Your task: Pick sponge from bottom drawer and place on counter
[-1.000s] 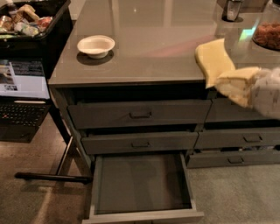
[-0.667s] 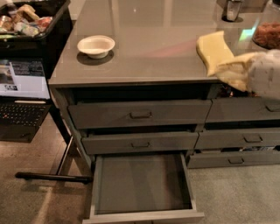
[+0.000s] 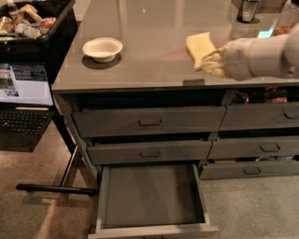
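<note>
The pale yellow sponge [image 3: 198, 45] is over the right part of the glossy grey counter [image 3: 154, 28], its right end between the cream fingers of my gripper [image 3: 212, 63]. The gripper reaches in from the right on a pale arm and is shut on the sponge, low over the counter near its front edge. I cannot tell whether the sponge touches the counter. The bottom drawer [image 3: 149, 196] of the left stack is pulled wide open and its dark floor is bare.
A white bowl [image 3: 102, 48] sits on the counter's left side. A dark cylinder [image 3: 247, 11] and a reddish item [image 3: 285, 29] stand at the back right. A black bin of snacks [image 3: 28, 18] and an open laptop [image 3: 23, 93] are left of the cabinet.
My gripper has carried the sponge left and farther in over the counter, from beyond the right front edge to above the surface. The drawer and the bowl have not moved.
</note>
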Controlling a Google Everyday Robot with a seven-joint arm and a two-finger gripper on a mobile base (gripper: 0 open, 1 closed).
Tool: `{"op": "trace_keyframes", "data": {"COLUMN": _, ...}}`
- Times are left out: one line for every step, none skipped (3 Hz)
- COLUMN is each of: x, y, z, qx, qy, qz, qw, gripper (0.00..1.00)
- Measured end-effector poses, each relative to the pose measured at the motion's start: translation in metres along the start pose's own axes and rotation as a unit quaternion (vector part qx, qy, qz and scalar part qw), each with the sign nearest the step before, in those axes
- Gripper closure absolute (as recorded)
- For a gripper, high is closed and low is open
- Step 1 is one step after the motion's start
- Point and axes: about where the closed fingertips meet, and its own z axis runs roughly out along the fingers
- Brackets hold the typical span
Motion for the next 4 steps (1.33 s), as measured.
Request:
{"op": "trace_keyframes", "data": {"x": -0.013, "y": -0.027, "z": 0.055, "qx": -0.026, "qy": -0.015, "qz": 0.008, "qw": 0.9995, "gripper": 1.00}}
{"op": "trace_keyframes", "data": {"x": -0.031, "y": -0.047, "z": 0.106, "qx": -0.062, "qy": -0.037, "qz": -0.005, "qw": 0.9974, "gripper": 1.00}}
{"op": "trace_keyframes", "data": {"x": -0.035, "y": -0.050, "z": 0.137, "qx": -0.094, "qy": -0.051, "qz": -0.004, "qw": 0.9943, "gripper": 0.83}}
{"op": "trace_keyframes", "data": {"x": -0.033, "y": -0.045, "z": 0.154, "qx": -0.109, "qy": -0.060, "qz": 0.006, "qw": 0.9922, "gripper": 0.59}}
